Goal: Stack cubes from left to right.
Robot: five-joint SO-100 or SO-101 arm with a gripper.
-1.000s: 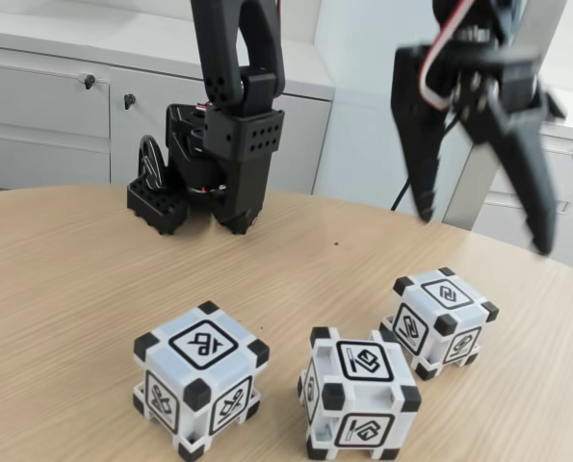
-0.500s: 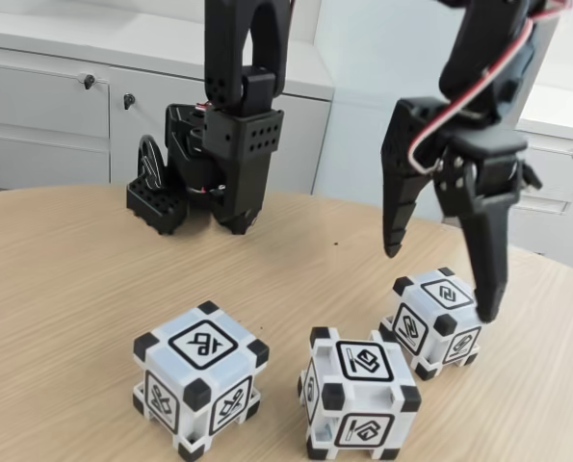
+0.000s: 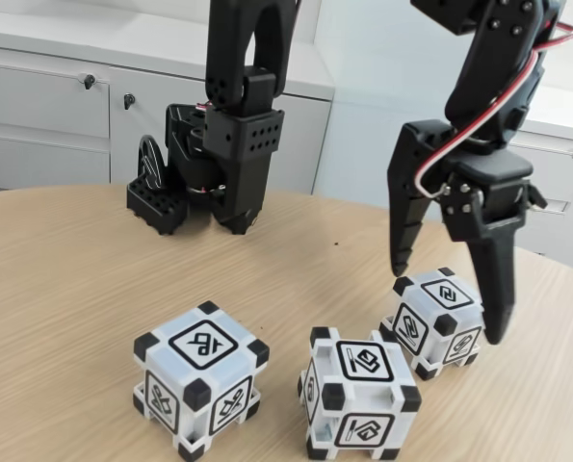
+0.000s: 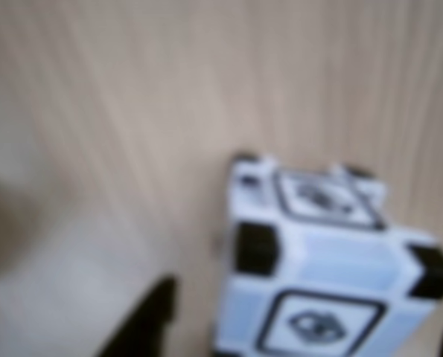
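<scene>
My work surface is a round wooden table with a pale grain. Behind it stand grey cabinets with small dark knobs.

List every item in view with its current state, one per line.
Hand: open, empty, fingers straddling the right cube.
Right cube: on the table, unstacked, not gripped.
Middle cube: on the table, upright, untouched.
Left cube: on the table, upright, untouched.
Table: wooden, holding all three cubes apart.
</scene>
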